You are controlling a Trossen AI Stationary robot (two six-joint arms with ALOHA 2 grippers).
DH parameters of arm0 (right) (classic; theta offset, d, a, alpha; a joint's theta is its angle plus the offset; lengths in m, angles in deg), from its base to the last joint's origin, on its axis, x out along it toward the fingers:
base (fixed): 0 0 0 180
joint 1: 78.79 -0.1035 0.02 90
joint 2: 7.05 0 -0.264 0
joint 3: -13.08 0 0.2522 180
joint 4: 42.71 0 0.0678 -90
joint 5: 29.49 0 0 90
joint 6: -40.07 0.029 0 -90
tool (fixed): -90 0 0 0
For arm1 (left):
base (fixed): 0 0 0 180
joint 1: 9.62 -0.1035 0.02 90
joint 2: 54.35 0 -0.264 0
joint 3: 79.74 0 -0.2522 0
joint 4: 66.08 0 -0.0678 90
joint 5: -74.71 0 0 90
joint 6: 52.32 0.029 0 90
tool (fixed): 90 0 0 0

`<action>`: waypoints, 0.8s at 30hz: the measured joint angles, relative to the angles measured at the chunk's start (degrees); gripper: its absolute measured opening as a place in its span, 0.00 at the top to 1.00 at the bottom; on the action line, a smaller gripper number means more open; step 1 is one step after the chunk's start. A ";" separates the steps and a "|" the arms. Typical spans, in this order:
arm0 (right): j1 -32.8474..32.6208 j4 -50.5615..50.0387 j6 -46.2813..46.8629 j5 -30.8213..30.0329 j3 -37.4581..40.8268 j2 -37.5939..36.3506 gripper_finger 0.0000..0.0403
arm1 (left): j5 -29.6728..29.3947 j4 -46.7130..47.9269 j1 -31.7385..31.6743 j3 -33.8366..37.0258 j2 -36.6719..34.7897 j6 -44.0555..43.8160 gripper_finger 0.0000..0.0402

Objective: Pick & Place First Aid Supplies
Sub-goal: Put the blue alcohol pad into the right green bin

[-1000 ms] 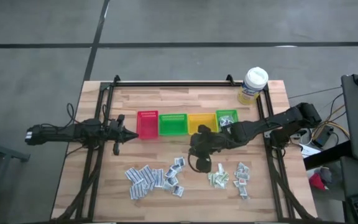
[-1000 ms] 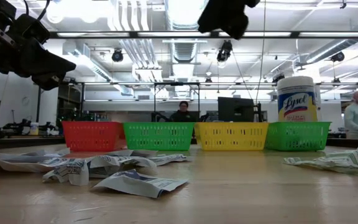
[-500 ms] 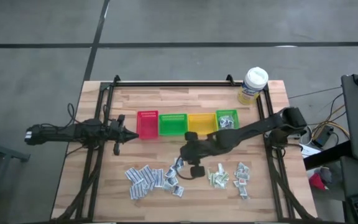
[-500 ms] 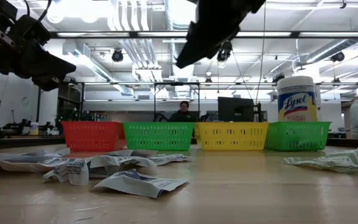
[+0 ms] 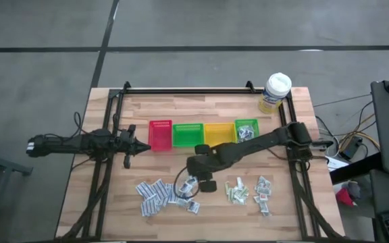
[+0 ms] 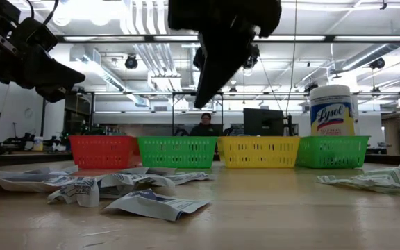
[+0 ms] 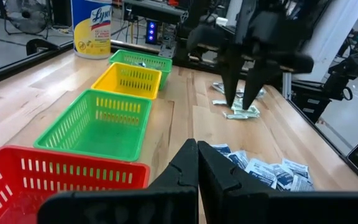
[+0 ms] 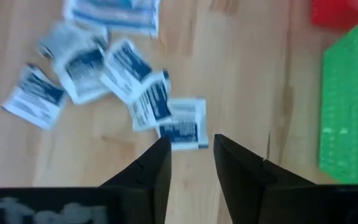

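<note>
The first aid supplies lie loose on the near half of the table: white-blue sachets (image 5: 155, 192), a small cluster (image 5: 189, 194), pale green ones (image 5: 236, 193) and a white-red group (image 5: 263, 189). More sachets lie in the far-right green bin (image 5: 246, 128). My right gripper (image 5: 190, 179) hangs open, fingers pointing down, above the middle cluster. In the right wrist view its fingers (image 8: 191, 152) stand just short of a white-blue sachet (image 8: 182, 126), touching nothing. My left gripper (image 5: 132, 145) is shut and waits beside the red bin (image 5: 160, 134).
Red, green (image 5: 188, 134), yellow (image 5: 218, 133) and small green bins stand in a row across the table's middle. A yellow wipes tub (image 5: 275, 92) stands at the far right corner. Black frame rails run along the table's left, right and far sides. People sit and stand in the room behind.
My right gripper has swung from in front of the yellow bin toward the table's left and near edge, coming down and tipping its fingers downward over the middle sachet cluster. No sachet has moved.
</note>
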 joint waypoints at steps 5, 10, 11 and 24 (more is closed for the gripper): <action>0.08 -7.56 -4.42 -0.04 -6.76 6.30 0.65 | 0.00 -0.02 0.02 0.00 0.02 -0.02 1.00; 0.13 -10.47 -8.06 -0.04 -13.31 12.08 0.63 | 0.00 -0.04 0.00 0.00 0.02 -0.04 1.00; 0.22 -11.37 -8.72 -0.04 -14.72 13.12 0.63 | 0.00 -0.03 0.02 -0.01 0.02 -0.04 1.00; 3.00 -22.18 -10.16 -0.21 -25.54 21.06 0.66 | 0.00 -0.04 0.00 0.00 0.04 0.00 1.00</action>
